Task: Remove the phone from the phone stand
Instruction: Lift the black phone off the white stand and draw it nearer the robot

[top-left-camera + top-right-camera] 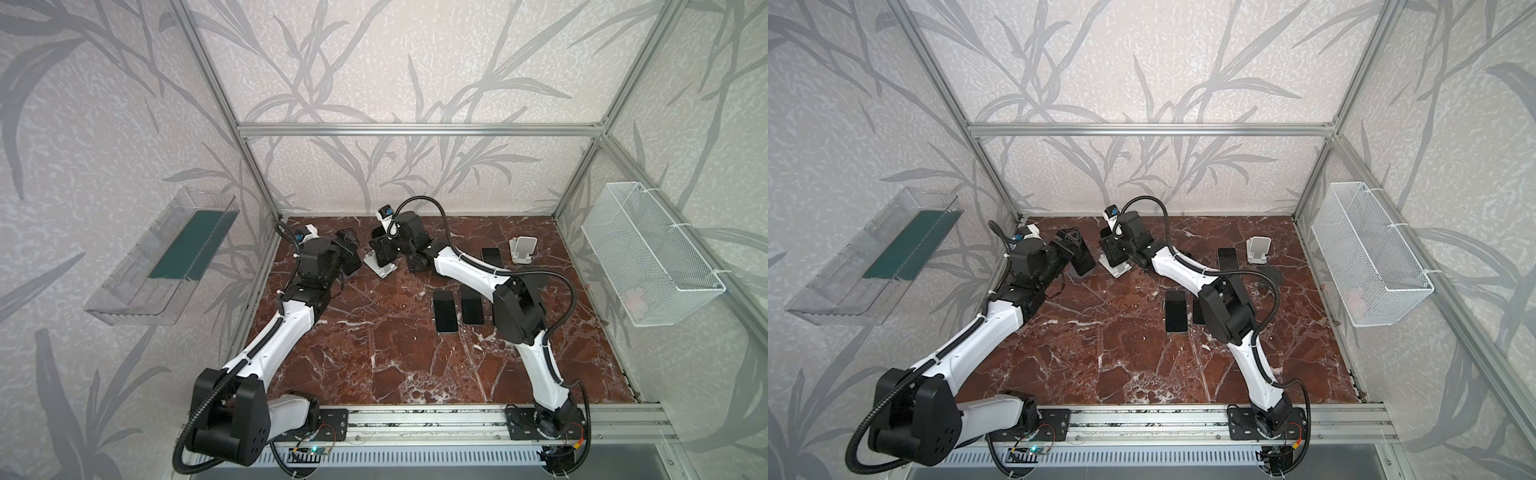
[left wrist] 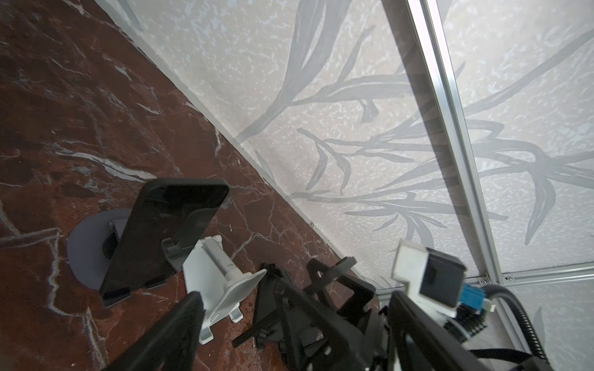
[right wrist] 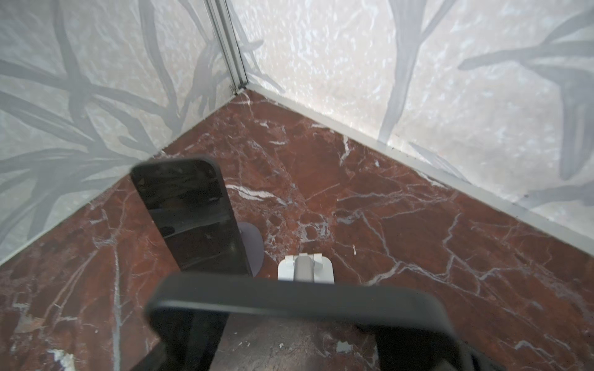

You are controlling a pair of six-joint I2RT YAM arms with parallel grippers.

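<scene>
My right gripper (image 3: 295, 340) is shut on a black phone (image 3: 289, 298), whose top edge runs across the right wrist view. Just beyond it stands the white phone stand (image 3: 305, 268); in the left wrist view its cradle plate (image 2: 236, 289) looks bare. In both top views this gripper (image 1: 382, 249) (image 1: 1113, 251) hangs over the white stand (image 1: 380, 270) (image 1: 1116, 270) at the back middle. My left gripper (image 2: 295, 298) (image 1: 347, 241) is open and holds nothing. It sits beside a second black phone (image 2: 167, 237) that leans on a stand with a round grey base (image 2: 86, 247).
Four phones lie flat on the marble table, three (image 1: 445, 311) (image 1: 471, 305) side by side and one (image 1: 492, 257) farther back. An empty white stand (image 1: 523, 249) is at the back right. A wire basket (image 1: 652, 253) hangs on the right wall, a clear tray (image 1: 166, 257) on the left.
</scene>
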